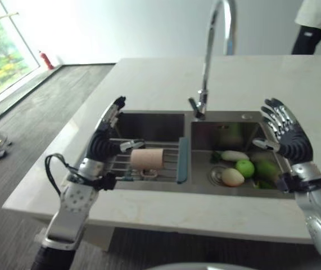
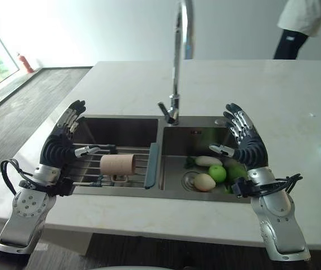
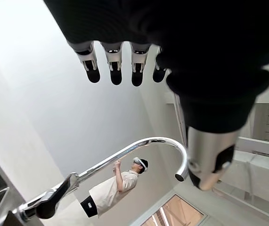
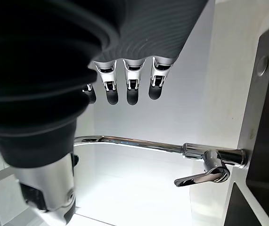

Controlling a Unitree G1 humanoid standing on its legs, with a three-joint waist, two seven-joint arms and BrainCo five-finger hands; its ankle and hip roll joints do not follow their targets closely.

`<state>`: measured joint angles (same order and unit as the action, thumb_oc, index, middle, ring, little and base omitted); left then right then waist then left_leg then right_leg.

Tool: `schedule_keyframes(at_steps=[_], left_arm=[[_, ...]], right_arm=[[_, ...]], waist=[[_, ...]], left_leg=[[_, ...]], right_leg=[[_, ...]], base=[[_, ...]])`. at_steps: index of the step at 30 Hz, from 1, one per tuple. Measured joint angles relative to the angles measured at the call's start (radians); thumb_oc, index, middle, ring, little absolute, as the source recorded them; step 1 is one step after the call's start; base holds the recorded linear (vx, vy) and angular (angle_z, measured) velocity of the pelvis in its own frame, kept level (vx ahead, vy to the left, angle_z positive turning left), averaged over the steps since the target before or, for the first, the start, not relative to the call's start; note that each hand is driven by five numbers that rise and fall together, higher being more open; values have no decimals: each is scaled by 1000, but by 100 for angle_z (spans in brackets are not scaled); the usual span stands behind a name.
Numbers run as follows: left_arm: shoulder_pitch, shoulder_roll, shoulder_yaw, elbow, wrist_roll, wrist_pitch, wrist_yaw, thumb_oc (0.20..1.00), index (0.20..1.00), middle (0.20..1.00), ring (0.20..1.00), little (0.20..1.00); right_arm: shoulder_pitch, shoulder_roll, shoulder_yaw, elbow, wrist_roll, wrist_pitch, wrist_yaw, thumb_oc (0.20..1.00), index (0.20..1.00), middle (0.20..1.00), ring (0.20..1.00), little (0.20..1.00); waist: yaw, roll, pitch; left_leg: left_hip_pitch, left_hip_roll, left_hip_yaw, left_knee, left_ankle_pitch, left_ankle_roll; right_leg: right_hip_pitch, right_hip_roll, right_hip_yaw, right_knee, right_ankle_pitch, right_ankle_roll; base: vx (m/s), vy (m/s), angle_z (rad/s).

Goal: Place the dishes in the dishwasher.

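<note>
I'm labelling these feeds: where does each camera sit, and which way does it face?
Left eye view: on the head, looking down at the sink, both arms showing, left robot hand open.
Right eye view: beside it, same sink, right robot hand open; both show the cup.
Left wrist view: on the left wrist, facing past its fingers to the faucet.
Right wrist view: right wrist, same faucet.

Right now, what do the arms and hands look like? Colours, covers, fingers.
Both arms are silver-grey shells; the left forearm has a round pattern of small holes. The left hand and right hand each wear a dark ribbed cover over the back and wrist. The fingers are silver with dark tips, in a row, with the thumb set apart.
</note>
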<state>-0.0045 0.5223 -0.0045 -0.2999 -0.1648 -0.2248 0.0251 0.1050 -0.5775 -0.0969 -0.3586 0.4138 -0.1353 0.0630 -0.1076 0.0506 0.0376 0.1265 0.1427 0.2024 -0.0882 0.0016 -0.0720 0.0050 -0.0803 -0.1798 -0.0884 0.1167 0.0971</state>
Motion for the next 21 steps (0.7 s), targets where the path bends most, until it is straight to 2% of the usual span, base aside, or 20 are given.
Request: schedule_keyframes(at_steps=[2,3,4,5,6,7,8,9,10,11,12,13,14,15,16,17,18,19,21], left_arm=[[-5,-1,6,21,0,3,0,1000,1000,1000,1000,1000],[17,-12,5,26,-1,3,-13,1000,1000,1000,1000,1000],[17,-15,2,26,-1,3,-28,1000,1000,1000,1000,1000],[-15,-18,0,28,-2,3,-26,1000,1000,1000,1000,1000],[-23,-7,0,27,-3,0,-25,1000,1000,1000,1000,1000],[-23,-3,0,29,-6,0,-24,1000,1000,1000,1000,1000],[-25,-1,-1,34,-10,0,-20,1000,1000,1000,1000,1000],[-26,2,0,36,-10,-4,-15,1000,1000,1000,1000,1000],[-36,2,0,40,-8,-6,-10,1000,1000,1000,1000,1000],[-52,2,3,54,-5,-8,-15,1000,1000,1000,1000,1000],[-41,14,5,57,-2,10,-42,1000,1000,1000,1000,1000],[-39,20,3,56,-2,24,-54,1000,1000,1000,1000,1000],[-39,26,1,54,-1,47,-65,1000,1000,1000,1000,1000],[-6,22,2,50,-1,69,-71,1000,1000,1000,1000,1000],[27,40,6,44,-1,86,-78,1000,1000,1000,1000,1000],[42,58,8,44,-1,103,-82,1000,1000,1000,1000,1000],[47,79,9,43,-2,118,-86,1000,1000,1000,1000,1000],[45,104,13,45,-1,130,-90,1000,1000,1000,1000,1000],[18,154,4,61,5,150,-103,1000,1000,1000,1000,1000]], right_arm=[[23,-1,-10,-2,0,0,19,1000,1000,1000,1000,1000],[49,-4,-44,-3,0,2,28,1000,1000,1000,1000,1000],[43,-9,-42,-4,-1,9,30,1000,1000,1000,1000,1000],[22,-5,-39,0,-1,17,26,1000,1000,1000,1000,1000],[-9,-9,-27,1,-2,19,27,1000,1000,1000,1000,1000],[-35,-12,-30,1,-1,19,28,1000,1000,1000,1000,1000],[-43,-11,-40,1,0,15,27,1000,1000,1000,1000,1000],[-35,-12,-43,0,0,15,27,1000,1000,1000,1000,1000],[-16,-20,-50,-4,0,15,29,1000,1000,1000,1000,1000],[14,-17,-63,-6,0,17,33,1000,1000,1000,1000,1000],[104,-8,-133,-48,1,17,43,1000,1000,1000,1000,1000],[129,1,-155,-64,1,15,46,1000,1000,1000,1000,1000],[132,22,-147,-71,1,16,47,1000,1000,1000,1000,1000],[133,41,-107,-74,1,18,56,1000,1000,1000,1000,1000],[134,44,-72,-84,0,22,66,1000,1000,1000,1000,1000],[134,44,-57,-90,0,23,76,1000,1000,1000,1000,1000],[124,44,-56,-93,0,24,78,1000,1000,1000,1000,1000],[102,44,-47,-88,0,25,75,1000,1000,1000,1000,1000],[59,43,-24,-70,0,33,72,1000,1000,1000,1000,1000]], waist=[[-14,0,0],[-12,-10,9],[-8,-27,18],[-17,-72,47],[-10,-83,57],[-8,-81,61],[-11,-64,62],[-12,-51,62],[-20,-29,62],[-25,-43,70],[-29,-69,62],[-38,-74,61],[-41,-77,60],[-24,-57,48],[-16,-43,41],[-15,-37,34],[-10,-40,24],[-5,-48,15],[-12,-67,3]], left_leg=[[-1,8,0,-5,-2,0],[-43,16,-4,85,-19,-21],[-102,18,-14,195,-32,-30],[-204,8,-22,352,-46,-44],[-234,23,11,342,-66,-38],[-220,50,40,231,-63,-42],[-191,57,24,144,-58,-40],[-158,38,4,112,-61,-35],[-127,1,-7,110,-71,-14],[-123,-38,-9,109,-34,-2],[-102,-131,8,111,-28,56],[-96,-173,4,107,-24,82],[-90,-200,3,105,-32,105],[-76,-193,30,81,-32,113],[-58,-179,56,56,-30,124],[-47,-168,62,38,-24,126],[-37,-164,74,23,-7,124],[-37,-165,79,14,-1,126],[-39,-161,63,4,2,125]], right_leg=[[0,5,-1,0,0,-1],[-3,2,4,2,-14,-29],[-10,-13,10,-5,-17,-33],[-10,-51,12,-5,-13,-42],[-20,-75,0,-6,-12,-38],[-32,-81,2,-5,-9,-33],[-31,-88,16,-5,-3,-21],[-28,-102,41,-5,-3,-9],[-35,-123,61,-3,-2,15],[-26,-161,64,1,3,32],[-18,-258,56,23,-26,58],[-26,-297,58,59,-52,33],[-62,-316,70,143,28,-19],[-112,-312,29,185,109,27],[-123,-284,8,201,116,57],[-119,-258,-21,225,89,68],[-118,-230,-62,248,54,64],[-114,-198,-69,235,26,64],[-67,-122,-47,140,-4,51]], base=[[-24,-133,5],[21,241,12],[97,416,31],[164,548,26],[216,519,6],[187,449,-22],[251,559,-40],[297,611,-53],[340,724,-49],[377,855,-39],[291,700,-5],[254,572,0],[133,256,-15],[115,198,-48],[84,125,-54],[71,61,-38],[70,14,-24],[71,-11,-23],[59,-40,5]])
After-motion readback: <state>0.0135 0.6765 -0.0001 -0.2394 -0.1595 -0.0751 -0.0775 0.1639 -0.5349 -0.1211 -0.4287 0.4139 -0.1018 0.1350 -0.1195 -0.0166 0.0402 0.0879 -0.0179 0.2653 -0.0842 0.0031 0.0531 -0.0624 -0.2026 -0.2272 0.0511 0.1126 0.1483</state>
